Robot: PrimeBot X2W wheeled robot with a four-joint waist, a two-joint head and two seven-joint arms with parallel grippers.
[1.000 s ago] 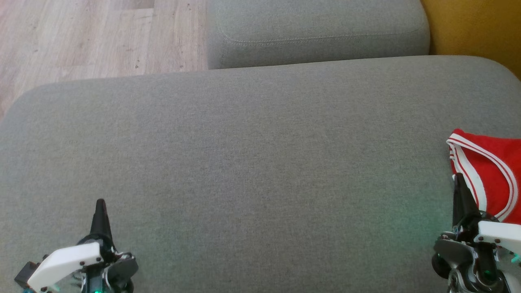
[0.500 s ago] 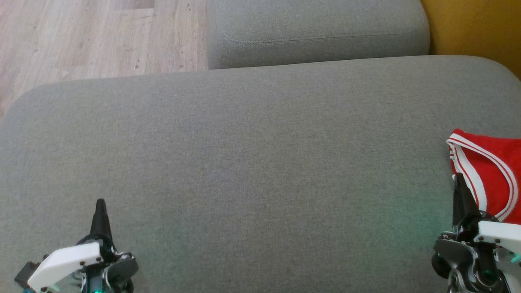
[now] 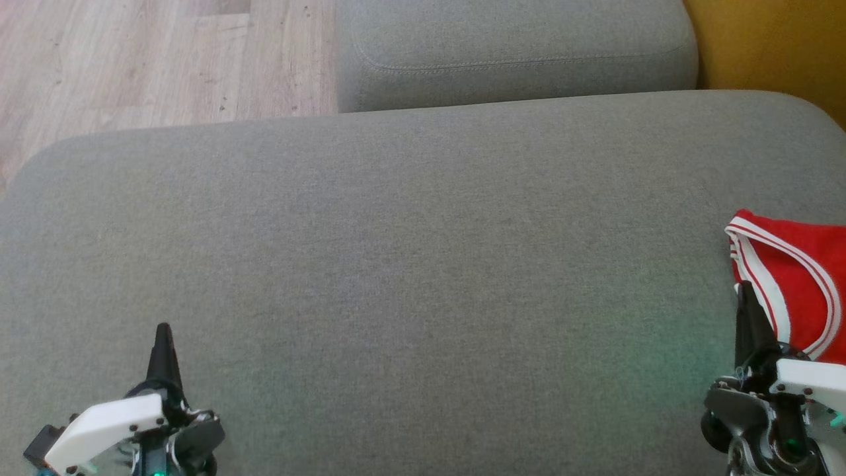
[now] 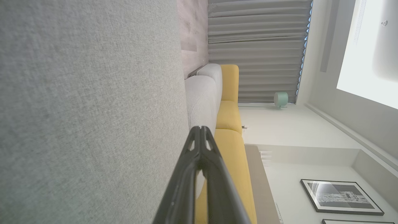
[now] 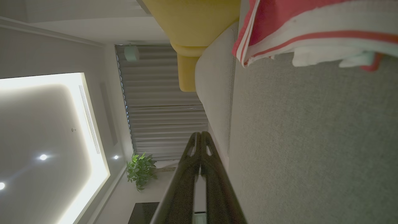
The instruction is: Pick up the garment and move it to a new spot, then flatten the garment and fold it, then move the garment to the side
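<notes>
- The red garment (image 3: 800, 291) with white stripes lies at the right edge of the frame, on the big gray cushion (image 3: 423, 264). Part of it is cut off by the frame edge.
- The right gripper (image 3: 743, 287) is in the lower right corner, just beside the garment's near edge. Its two fingers are pressed tight together and hold nothing.
- The left gripper (image 3: 163, 328) is in the lower left corner, well apart from the garment. Its fingers are pressed together too, with nothing between them.
- Nothing has changed in the last second. Both grippers stay in the same spots, and the garment has not moved.
- So no work is going on right now. The garment sits off to the side and no gripper holds it.
- I think the job is either finished or not begun. I cannot tell whether the garment is folded.
</notes>
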